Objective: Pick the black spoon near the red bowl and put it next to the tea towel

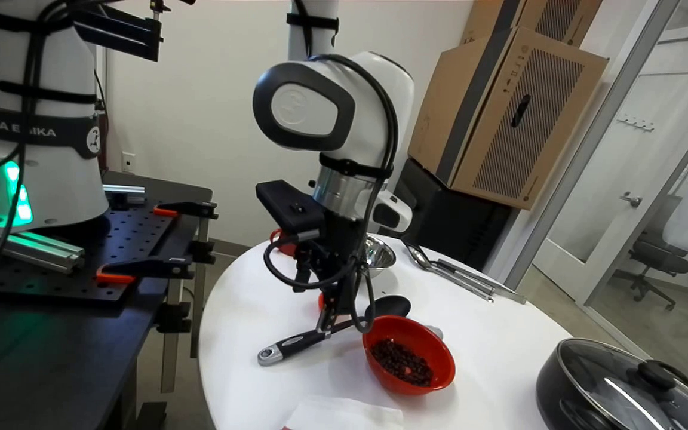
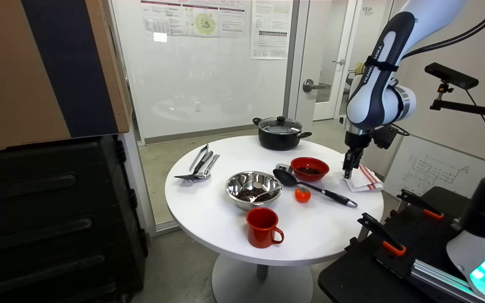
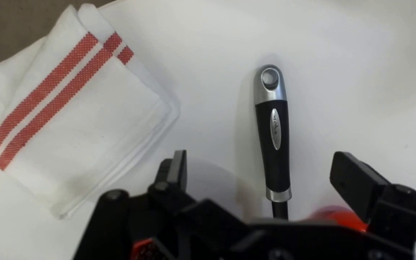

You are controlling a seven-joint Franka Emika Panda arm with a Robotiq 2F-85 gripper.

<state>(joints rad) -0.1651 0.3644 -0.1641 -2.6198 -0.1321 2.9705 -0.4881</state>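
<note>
Gap between spoon point(image 3: 273, 141) and towel point(image 3: 85, 112)

This is a robotics lab: a Franka Emika arm point(image 1: 368, 113) stands on a perforated black plate point(image 1: 135, 236) held by orange-padded bar clamps point(image 1: 153, 268). A hand-marked whiteboard point(image 2: 432, 168), printed posters point(image 2: 171, 19) and a castered swivel chair point(image 1: 657, 254) add an office air. A lidded pot point(image 2: 280, 141) and red mug point(image 2: 262, 227) on the round white bench point(image 2: 209, 210) lend kitchen touches.

Cardboard boxes point(image 1: 511, 125) sit near a pale wall point(image 1: 200, 119). Posters point(image 2: 270, 27) hang beside a door point(image 2: 307, 105). A round table point(image 2: 204, 219) stands on grey floor point(image 2: 181, 265).
</note>
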